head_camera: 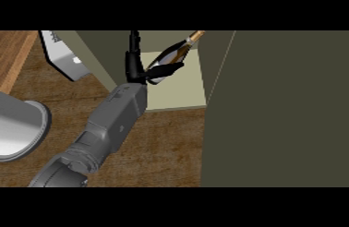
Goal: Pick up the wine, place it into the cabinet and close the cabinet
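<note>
Inside the cabinet (183,93), the wine (171,53) shows only partly: the left hand (138,70) curled round it covers its lower end, and its neck tip runs off the top edge. The cabinet's door (279,110) is cut off at right. Left of the cabinet, a grey round vessel (21,129) and a metal piece (68,60) are cropped, too partial to name.

Dim, even light; the cabinet shelf (178,90) glows palest, the cabinet door (286,110) darkest.

I see a black hand (147,74), grey forearm (116,122), dark wine bottle (171,54) with gold neck, cream-lined cabinet (181,90), brown wood-grain surface (164,147).
</note>
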`<state>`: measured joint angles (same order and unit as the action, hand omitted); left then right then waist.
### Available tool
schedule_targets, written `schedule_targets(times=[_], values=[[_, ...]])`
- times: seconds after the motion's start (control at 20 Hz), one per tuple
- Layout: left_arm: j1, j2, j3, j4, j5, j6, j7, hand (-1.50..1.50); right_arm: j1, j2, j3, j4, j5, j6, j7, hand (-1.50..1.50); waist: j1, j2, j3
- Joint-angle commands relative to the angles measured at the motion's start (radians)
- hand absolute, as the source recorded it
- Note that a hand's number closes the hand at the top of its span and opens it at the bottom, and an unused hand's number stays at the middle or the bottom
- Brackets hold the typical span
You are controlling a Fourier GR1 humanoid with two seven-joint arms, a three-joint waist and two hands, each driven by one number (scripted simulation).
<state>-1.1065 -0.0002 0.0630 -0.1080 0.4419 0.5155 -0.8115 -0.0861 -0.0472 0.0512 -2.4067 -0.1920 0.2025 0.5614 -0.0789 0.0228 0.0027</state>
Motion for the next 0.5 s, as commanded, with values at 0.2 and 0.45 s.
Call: schedule_targets(times=[0.2,0.45], values=[[0.023,0.026,0.005,0.011,-0.012,-0.042,-0.027,-1.50,0.026,0.012,0.017,-0.067,-0.029,-0.009,0.020,-1.50,0.008,0.001,-0.004],[0.061,0.059,0.006,0.007,-0.015,-0.167,-0.042,-1.50,-0.020,0.005,0.011,-0.043,-0.019,-0.019,0.026,-1.50,0.016,0.003,-0.005]])
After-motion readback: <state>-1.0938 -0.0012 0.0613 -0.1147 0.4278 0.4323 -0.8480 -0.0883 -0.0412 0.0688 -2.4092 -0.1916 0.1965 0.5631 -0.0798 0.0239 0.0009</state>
